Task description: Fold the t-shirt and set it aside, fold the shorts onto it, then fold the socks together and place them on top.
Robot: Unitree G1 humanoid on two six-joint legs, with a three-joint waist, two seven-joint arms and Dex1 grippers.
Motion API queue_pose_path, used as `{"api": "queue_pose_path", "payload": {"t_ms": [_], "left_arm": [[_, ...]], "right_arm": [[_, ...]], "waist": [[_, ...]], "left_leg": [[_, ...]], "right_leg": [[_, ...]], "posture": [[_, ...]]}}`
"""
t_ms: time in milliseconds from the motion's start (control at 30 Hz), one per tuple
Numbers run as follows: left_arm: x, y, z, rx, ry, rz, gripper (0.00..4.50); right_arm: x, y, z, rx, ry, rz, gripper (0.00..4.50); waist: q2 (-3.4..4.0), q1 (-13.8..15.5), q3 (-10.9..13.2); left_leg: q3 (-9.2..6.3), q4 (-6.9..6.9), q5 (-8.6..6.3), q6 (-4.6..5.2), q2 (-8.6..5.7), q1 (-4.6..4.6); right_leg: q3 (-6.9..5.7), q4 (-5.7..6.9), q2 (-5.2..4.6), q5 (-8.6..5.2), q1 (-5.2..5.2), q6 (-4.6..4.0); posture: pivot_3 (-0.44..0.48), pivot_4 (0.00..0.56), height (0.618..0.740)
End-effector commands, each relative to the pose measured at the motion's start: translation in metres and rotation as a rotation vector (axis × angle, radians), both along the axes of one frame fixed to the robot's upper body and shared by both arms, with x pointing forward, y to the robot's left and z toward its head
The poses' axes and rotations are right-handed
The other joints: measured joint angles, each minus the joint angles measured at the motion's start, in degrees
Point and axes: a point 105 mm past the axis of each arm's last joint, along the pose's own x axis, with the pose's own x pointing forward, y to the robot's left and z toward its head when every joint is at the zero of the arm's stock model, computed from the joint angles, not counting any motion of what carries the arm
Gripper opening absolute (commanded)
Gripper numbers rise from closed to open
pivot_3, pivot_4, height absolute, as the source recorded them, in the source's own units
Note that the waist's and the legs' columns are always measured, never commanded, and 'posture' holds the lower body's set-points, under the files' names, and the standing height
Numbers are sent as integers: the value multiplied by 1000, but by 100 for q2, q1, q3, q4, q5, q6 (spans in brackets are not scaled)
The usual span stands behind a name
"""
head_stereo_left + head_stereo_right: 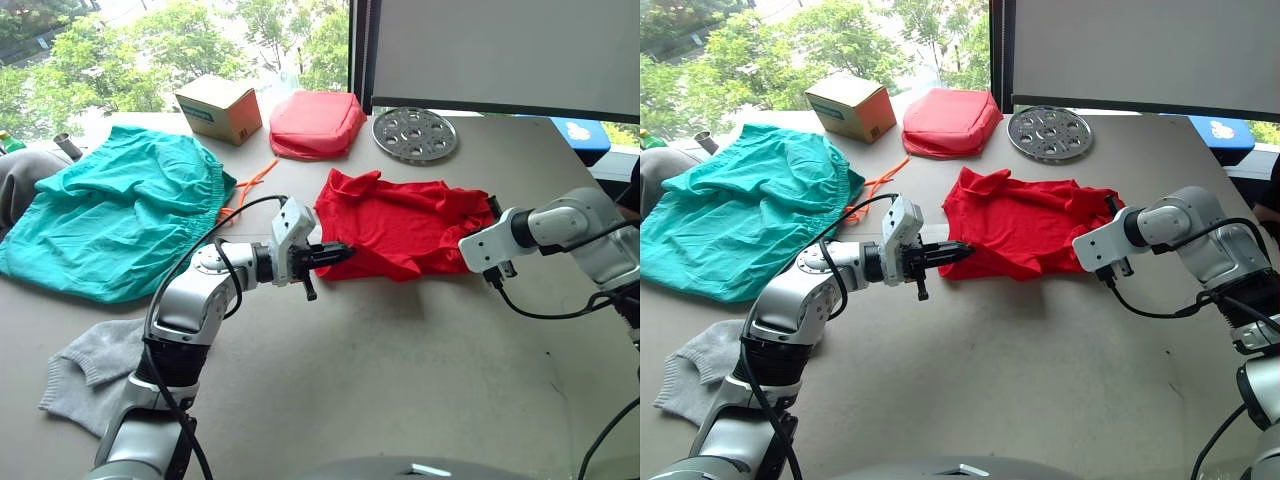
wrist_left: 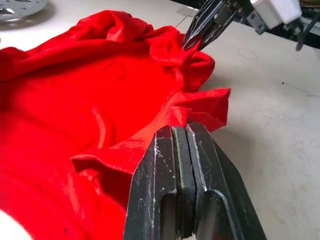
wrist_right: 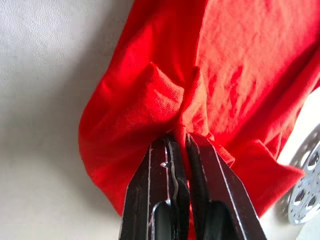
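Observation:
The red t-shirt (image 1: 405, 225) lies crumpled in the middle of the table (image 1: 400, 370). My left gripper (image 1: 343, 252) is at its near left corner, fingers shut with a fold of the red hem at their tips (image 2: 183, 131). My right gripper (image 3: 181, 137) is shut on a bunched pinch of the shirt's right edge (image 1: 493, 210). The teal shorts (image 1: 120, 210) lie spread at the far left, their orange drawstring (image 1: 255, 185) trailing toward the shirt. Two grey socks lie at the near left, beside my left arm.
At the back of the table stand a cardboard box (image 1: 220, 105), a red padded pouch (image 1: 315, 122) and a perforated metal disc (image 1: 414, 133). A grey cloth (image 1: 25, 175) sits at the far left edge. Bare tabletop stretches in front of the shirt.

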Motion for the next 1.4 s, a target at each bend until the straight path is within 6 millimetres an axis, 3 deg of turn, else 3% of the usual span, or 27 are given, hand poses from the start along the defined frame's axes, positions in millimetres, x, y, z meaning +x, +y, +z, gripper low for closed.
{"api": "queue_pose_path", "payload": {"t_ms": [33, 300, 333, 400, 433, 933, 1367, 1400], "left_arm": [[0, 4, 8, -12, -40, -7, 0], [2, 4, 10, -9, -49, -14, 0], [2, 3, 10, -9, -50, -15, 0], [2, 1, 10, -9, -52, -18, 0], [2, 1, 11, -9, -53, -19, 0], [-1, -1, 12, -9, -60, -10, 0], [0, -1, 12, -9, -65, -7, 0], [0, -1, 12, -9, -65, -6, 0]], "right_arm": [[-3, -2, 14, 70, -10, -52, 35], [-18, 0, 11, 162, 108, -140, 35], [-19, -1, 9, 150, 110, -138, 676], [-13, -3, 7, 123, 49, -136, 1291], [-10, -4, 7, 114, 26, -136, 1842], [-8, 8, 11, 104, 3, -43, 1842], [-7, 23, -5, 104, 23, -15, 1842], [-7, 23, -6, 104, 25, -19, 1611]], "waist": [[0, 0, 0], [2, -2, 1], [1, -2, 1], [1, 1, 1], [1, 0, 1], [1, 0, 1], [2, 0, 1], [2, 1, 1]], "left_leg": [[0, 0, 0, 0, 0, 2], [-1, 0, -1, 2, 0, 4], [0, 0, -2, 2, 0, 5], [-1, 1, -2, 3, 0, 7], [-1, 1, -2, 3, 0, 7], [-1, 0, -2, 3, -1, 6], [-1, 0, -2, 2, -1, 6], [-1, 0, -2, 3, -1, 6]], "right_leg": [[0, 0, 0, 0, 5, 0], [-2, -1, 0, 0, 8, 0], [-2, -1, 0, 0, 8, 0], [-3, -2, 0, 0, 11, 1], [-3, -2, 0, -1, 11, 1], [-3, -3, 0, -1, 11, 1], [-3, -3, 0, -1, 11, 1], [-3, -3, 0, -1, 11, 1]], "posture": [[0, 150, 739], [0, 150, 739], [0, 150, 739], [0, 150, 739], [0, 150, 739], [0, 150, 739], [0, 150, 739], [0, 150, 739]]}}
